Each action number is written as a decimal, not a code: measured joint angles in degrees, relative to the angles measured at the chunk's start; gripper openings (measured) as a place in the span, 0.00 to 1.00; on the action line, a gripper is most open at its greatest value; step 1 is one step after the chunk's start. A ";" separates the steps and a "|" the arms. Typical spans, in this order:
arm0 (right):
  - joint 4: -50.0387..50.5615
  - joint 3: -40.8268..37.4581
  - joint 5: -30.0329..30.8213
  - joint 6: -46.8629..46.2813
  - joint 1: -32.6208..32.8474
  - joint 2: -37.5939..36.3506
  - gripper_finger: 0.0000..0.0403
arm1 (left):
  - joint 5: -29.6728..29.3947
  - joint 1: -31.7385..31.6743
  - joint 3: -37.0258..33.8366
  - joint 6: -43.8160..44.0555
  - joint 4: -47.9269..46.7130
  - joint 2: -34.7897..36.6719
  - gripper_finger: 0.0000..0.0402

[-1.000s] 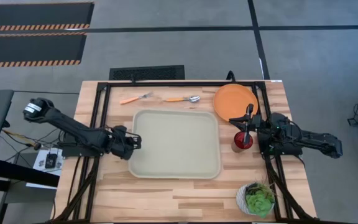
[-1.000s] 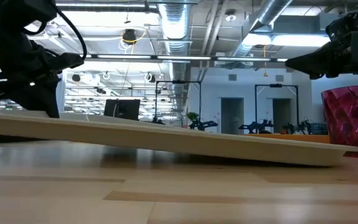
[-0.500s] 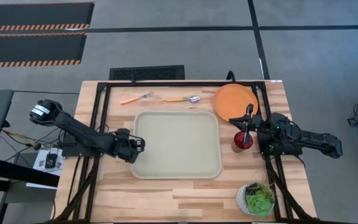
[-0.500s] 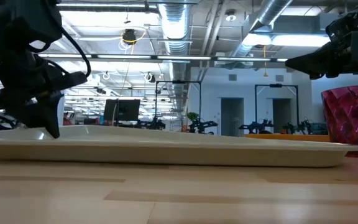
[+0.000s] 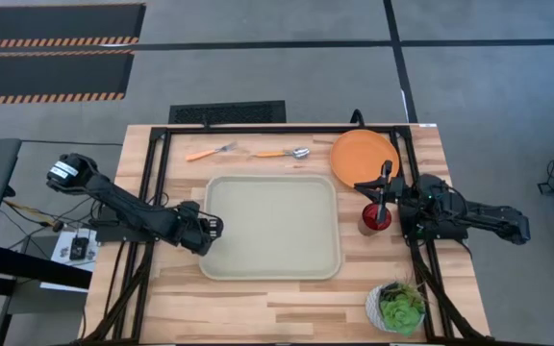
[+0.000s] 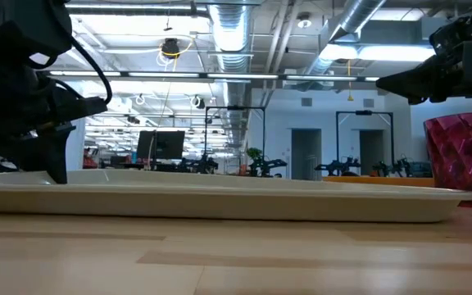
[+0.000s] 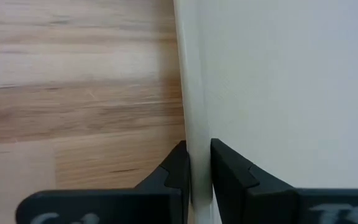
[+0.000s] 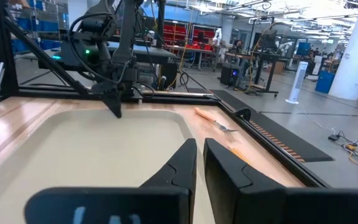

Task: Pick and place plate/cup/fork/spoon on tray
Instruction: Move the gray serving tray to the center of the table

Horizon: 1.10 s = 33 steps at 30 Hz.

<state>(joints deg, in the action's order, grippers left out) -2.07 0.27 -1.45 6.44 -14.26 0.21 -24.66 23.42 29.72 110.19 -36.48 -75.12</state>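
The tray (image 5: 272,226) lies flat mid-table, its rim pinched by the left gripper (image 7: 196,163) at the left edge. It looks a stiff, light plastic sheet, best gripped by that raised rim; a one-sided hold will likely tip it. A second ago its left end was lifted; now it rests level. To its right, the right gripper (image 5: 384,183) hangs over the red cup (image 5: 373,218), fingers nearly closed on nothing, as far as the wrist view shows. Farther back sit the plate (image 5: 364,157), spoon (image 5: 283,153) and fork (image 5: 211,151), untouched.
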 joint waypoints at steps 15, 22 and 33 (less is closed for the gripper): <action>0.00 0.00 0.00 0.00 -0.02 0.00 0.14 | -0.68 0.02 0.04 0.40 3.26 -2.90 0.12; 0.00 0.00 0.01 0.00 -0.01 -0.01 0.14 | -0.20 0.00 -0.01 0.09 2.34 -2.92 0.21; 0.00 0.00 0.00 0.02 -0.02 0.00 0.14 | -0.73 -0.02 -0.14 -0.30 -1.54 -0.02 0.30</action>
<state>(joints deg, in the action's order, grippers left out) -2.07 0.27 -1.45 6.45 -14.28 0.20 -25.39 23.40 29.59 109.89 -38.02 -75.14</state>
